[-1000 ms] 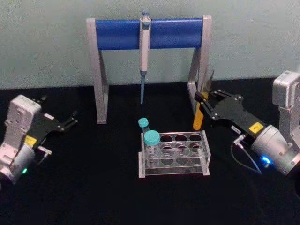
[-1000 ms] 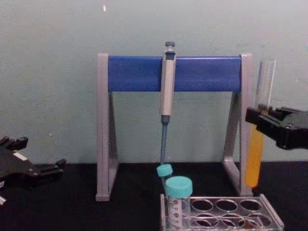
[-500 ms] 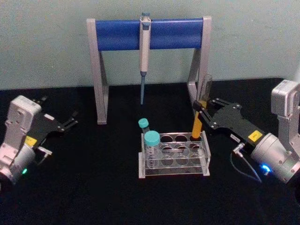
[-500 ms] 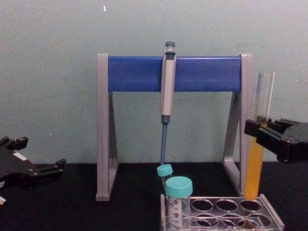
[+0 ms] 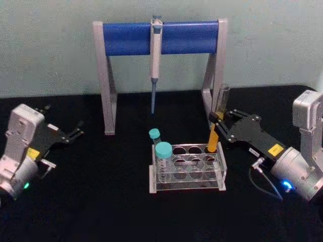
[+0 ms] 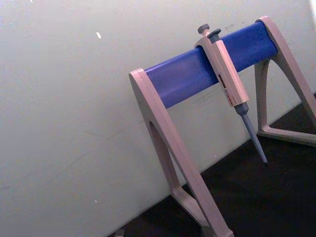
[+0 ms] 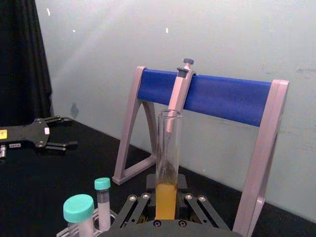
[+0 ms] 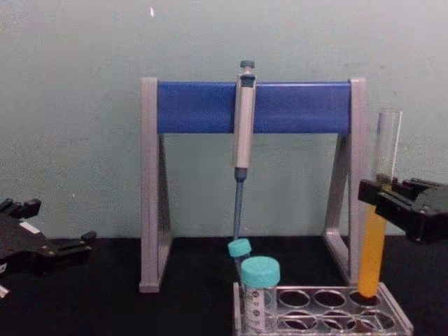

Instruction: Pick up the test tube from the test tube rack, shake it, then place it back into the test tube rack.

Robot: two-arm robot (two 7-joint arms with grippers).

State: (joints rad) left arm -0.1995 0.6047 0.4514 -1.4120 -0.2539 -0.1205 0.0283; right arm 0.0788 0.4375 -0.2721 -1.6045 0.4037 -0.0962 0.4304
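Our right arm reaches in from the right side, its wrist low over the black table (image 5: pixel 101 201) and its black fingers levelled toward the left. The right gripper (image 5: pixel 217 125) is clamped around the middle of the test tube (image 5: pixel 212 142), which stands nearly upright. Our left gripper (image 5: pixel 64 121) rests at the left edge, well apart, its fingers spread wide and holding nothing. The tube is tall, slim and uncapped, clear glass above and orange-yellow liquid below. Its lower end meets the far right hole of the test tube rack (image 5: pixel 222 169); how deep it sits we cannot tell. Two teal-capped tubes (image 5: pixel 163 149) stand at the rack's left end, with the pipette stand (image 5: pixel 126 38) behind.
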